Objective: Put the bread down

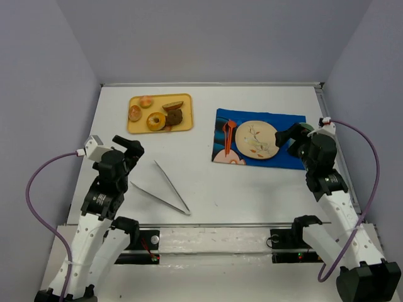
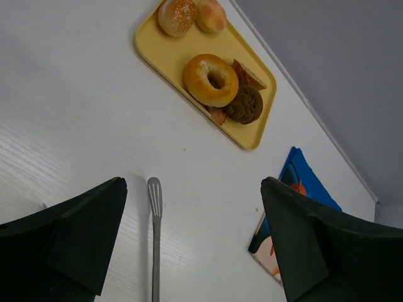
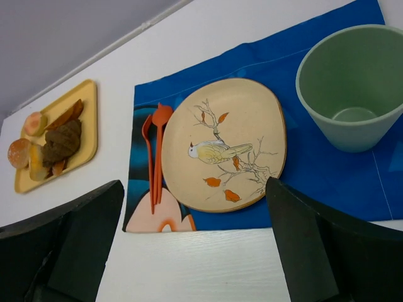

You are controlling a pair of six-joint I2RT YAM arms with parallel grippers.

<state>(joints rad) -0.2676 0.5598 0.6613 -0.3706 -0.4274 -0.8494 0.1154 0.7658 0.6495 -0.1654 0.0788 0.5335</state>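
Observation:
The bread point(image 1: 174, 116) is a dark brown chunk on the yellow tray point(image 1: 140, 128) at the back left, beside the golden ring doughnut point(image 1: 156, 121) and under the tan wedge slice point(image 1: 172, 106). It also shows in the left wrist view point(image 2: 245, 104) and in the right wrist view point(image 3: 62, 141). My left gripper point(image 1: 132, 146) is open and empty, well short of the tray, with metal tongs point(image 2: 154, 207) on the table below it. My right gripper point(image 1: 286, 137) is open and empty, above the right edge of the bird-patterned plate point(image 3: 223, 145).
Two round buns point(image 1: 145, 101) lie at the tray's far end. The plate sits on a blue placemat point(image 1: 283, 119) with orange cutlery point(image 1: 229, 137) on its left and a green cup point(image 3: 352, 88) on its right. The tongs point(image 1: 160, 187) lie open on the near-left table.

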